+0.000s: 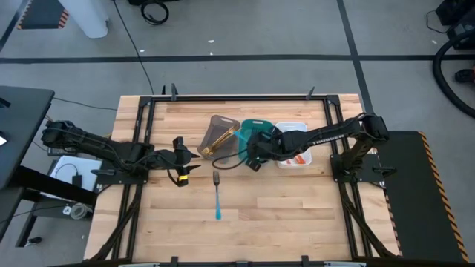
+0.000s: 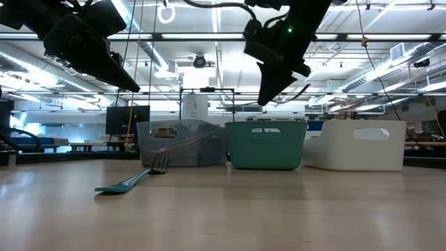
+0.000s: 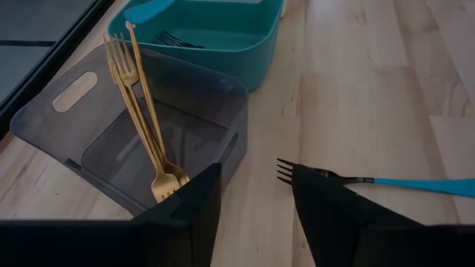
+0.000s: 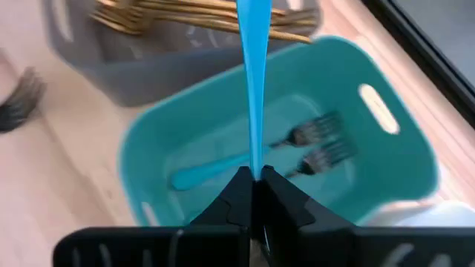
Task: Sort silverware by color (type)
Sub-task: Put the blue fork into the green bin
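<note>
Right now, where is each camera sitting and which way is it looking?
High view: above, looking down at a slant; both arms, left gripper open, right gripper over the teal plastic tray.
Low view: at tabletop height, looking level at three trays; both arms hang from above.
Left wrist view: past its own fingers at gold forks in the grey-brown tray.
Right wrist view: down into the teal tray, gripper shut on a blue-handled utensil.
Shared: the blue-handled fork on the table shows in three.

No legible txt or labels anywhere.
</note>
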You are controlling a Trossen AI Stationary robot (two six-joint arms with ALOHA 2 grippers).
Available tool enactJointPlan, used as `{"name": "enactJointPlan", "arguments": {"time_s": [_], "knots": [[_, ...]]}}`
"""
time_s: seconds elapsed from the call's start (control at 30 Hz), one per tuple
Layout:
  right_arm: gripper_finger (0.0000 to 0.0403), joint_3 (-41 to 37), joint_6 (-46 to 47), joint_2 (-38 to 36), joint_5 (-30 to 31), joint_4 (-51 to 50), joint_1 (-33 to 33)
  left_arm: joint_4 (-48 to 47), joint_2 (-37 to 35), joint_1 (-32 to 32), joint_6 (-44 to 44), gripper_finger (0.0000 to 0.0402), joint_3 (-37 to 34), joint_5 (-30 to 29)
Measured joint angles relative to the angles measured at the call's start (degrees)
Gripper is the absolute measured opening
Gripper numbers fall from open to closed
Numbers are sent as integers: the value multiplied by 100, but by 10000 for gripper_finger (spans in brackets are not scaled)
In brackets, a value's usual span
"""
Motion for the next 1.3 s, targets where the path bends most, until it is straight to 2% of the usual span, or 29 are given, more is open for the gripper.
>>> {"name": "enactJointPlan", "arguments": {"time_s": [0.4, 0.67, 0.93, 1.13, 1.3], "knots": [[25, 0, 755, 0, 770, -381, -228, -8, 0, 2, -11, 172, 2, 0], [25, 0, 1535, 1, 779, -419, -390, 5, 0, 0, -13, 172, 2, -1], [25, 0, 2589, 19, 784, -416, -413, 34, 0, 1, -530, 172, 9, -5], [25, -2, 3197, 137, 1082, -390, -296, 33, 0, 2, -527, 172, 7, -13], [25, -1, 3407, 233, 1570, -319, -157, 13, 2, 0, -525, 172, -46, -17]]}}
